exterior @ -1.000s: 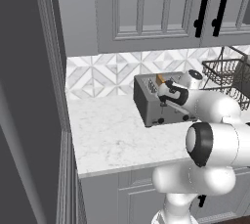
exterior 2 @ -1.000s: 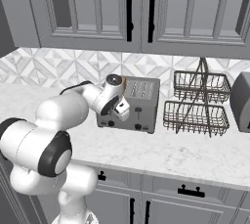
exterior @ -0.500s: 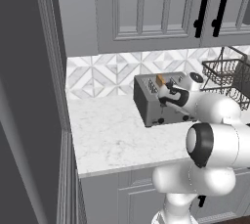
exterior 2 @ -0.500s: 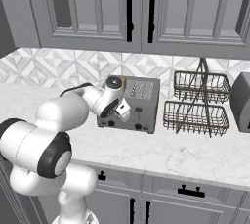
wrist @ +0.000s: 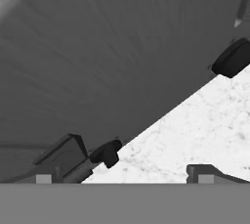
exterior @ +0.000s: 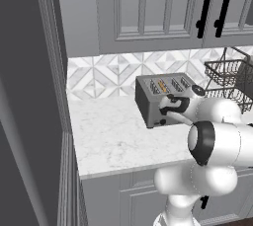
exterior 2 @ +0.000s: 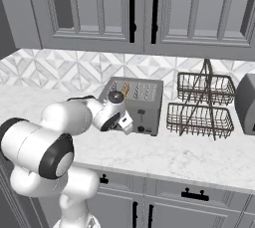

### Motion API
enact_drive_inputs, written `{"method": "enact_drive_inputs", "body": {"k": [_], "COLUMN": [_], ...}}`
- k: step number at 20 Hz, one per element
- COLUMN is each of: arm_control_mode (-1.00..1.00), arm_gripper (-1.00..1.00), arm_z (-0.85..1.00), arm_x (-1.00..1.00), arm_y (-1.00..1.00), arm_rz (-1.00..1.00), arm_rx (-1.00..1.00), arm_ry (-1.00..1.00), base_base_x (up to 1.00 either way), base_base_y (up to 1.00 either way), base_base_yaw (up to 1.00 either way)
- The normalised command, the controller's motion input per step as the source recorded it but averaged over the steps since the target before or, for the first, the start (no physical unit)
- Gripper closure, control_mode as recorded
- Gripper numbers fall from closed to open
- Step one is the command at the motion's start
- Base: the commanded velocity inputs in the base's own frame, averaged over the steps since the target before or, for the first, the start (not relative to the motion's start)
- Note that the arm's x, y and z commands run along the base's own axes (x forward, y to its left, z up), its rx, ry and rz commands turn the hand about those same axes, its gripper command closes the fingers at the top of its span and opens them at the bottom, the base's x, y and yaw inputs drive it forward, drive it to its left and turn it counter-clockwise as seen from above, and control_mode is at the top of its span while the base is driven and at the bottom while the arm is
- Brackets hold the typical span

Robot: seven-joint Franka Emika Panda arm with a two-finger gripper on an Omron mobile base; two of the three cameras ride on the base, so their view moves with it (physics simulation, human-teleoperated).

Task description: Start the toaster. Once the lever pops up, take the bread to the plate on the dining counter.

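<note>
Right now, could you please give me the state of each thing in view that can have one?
toaster: upright on the worktop, slots facing up.
bread: down in a toaster slot, only its top showing.
gripper: open, at the toaster's knob face, holding nothing.
wire basket rack: upright beside the toaster.
upper cabinet doors: shut.

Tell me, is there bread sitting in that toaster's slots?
Yes: in the left base view, tan-orange bread shows in the slots on top of the dark grey toaster.
</note>
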Motion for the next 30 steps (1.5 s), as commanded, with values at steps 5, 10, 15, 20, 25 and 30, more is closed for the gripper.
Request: {"method": "enact_drive_inputs", "body": {"k": [5, 10, 15, 20, 25, 30], "arm_control_mode": [-1.0, -1.0, -1.0, -1.0, -1.0, -1.0], "arm_gripper": [-1.0, -1.0, -1.0, -1.0, -1.0, -1.0], "arm_z": [-1.0, -0.44, 1.0, 1.0, 1.0, 0.87], "arm_x": [-0.03, -0.3, -0.57, -0.08, 0.0, 0.0], "arm_y": [0.0, -0.01, -0.07, -0.07, 0.0, 0.0], "arm_rz": [-0.13, -0.13, -0.04, 0.0, 0.08, 0.49], "arm_rx": [0.03, 0.03, 0.11, 0.03, 0.0, -0.21], "arm_ry": [0.0, -0.04, -0.09, 0.0, 0.05, 0.02], "base_base_x": [0.0, 0.0, 0.0, 0.0, 0.0, 0.0], "base_base_y": [0.0, 0.0, 0.0, 0.0, 0.0, 0.0], "base_base_yaw": [0.0, 0.0, 0.0, 0.0, 0.0, 0.0]}}
